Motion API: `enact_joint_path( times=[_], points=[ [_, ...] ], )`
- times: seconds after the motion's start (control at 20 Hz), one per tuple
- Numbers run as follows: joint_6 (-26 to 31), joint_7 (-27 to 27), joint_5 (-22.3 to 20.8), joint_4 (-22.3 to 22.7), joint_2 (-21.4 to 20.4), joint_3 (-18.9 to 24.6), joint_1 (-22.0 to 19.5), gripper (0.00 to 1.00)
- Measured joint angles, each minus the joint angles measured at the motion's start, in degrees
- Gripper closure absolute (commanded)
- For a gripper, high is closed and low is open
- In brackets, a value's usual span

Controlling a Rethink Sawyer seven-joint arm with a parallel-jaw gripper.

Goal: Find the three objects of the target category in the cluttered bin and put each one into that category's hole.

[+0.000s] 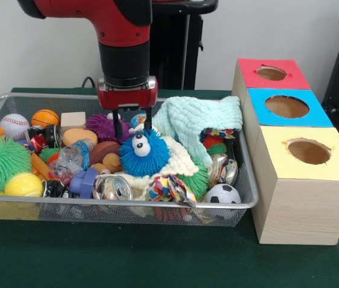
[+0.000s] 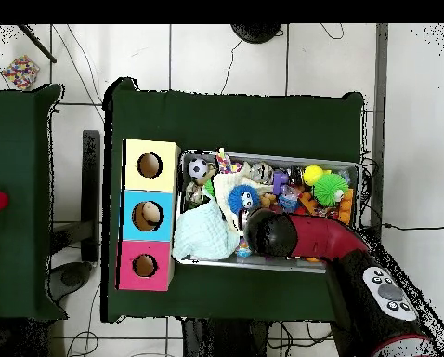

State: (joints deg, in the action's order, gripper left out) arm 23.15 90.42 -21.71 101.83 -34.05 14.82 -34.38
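The wire mesh bin (image 1: 157, 204) is full of toys and also shows in the overhead view (image 2: 272, 267). A blue fuzzy puffball with googly eyes (image 1: 144, 153) lies on a cream cloth near the bin's middle, and it shows from above too (image 2: 243, 197). My gripper (image 1: 133, 127) hangs just above and behind the puffball, open and empty, with its fingertips at the puffball's top. In the overhead view the arm hides the gripper. The red-surround hole (image 1: 271, 73) is on the far end of the wooden box (image 2: 145, 266). I cannot make out a brown monkey plush.
The blue hole (image 1: 287, 106) sits beside the red one, and the yellow hole (image 1: 308, 151) beside the blue one. A mint knitted cloth (image 1: 196, 120), a purple spiky ball (image 1: 103, 126), a green spiky ball (image 1: 0, 162), a soccer ball (image 1: 223, 194), a baseball (image 1: 14, 125) and a crushed can (image 1: 114, 188) crowd the bin.
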Motion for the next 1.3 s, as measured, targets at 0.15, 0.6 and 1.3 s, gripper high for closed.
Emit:
enact_joint_path(
  times=[0.15,0.6,1.3],
  points=[
    [1.09,-0.01,1.46,1.16,-0.88,1.05,-0.29,0.0],
    [1.47,-0.01,3.55,2.85,0.33,6.07,-2.76,0.0],
    [-5.26,-0.01,2.01,3.74,-0.68,6.4,0.92,0.0]
  ],
)
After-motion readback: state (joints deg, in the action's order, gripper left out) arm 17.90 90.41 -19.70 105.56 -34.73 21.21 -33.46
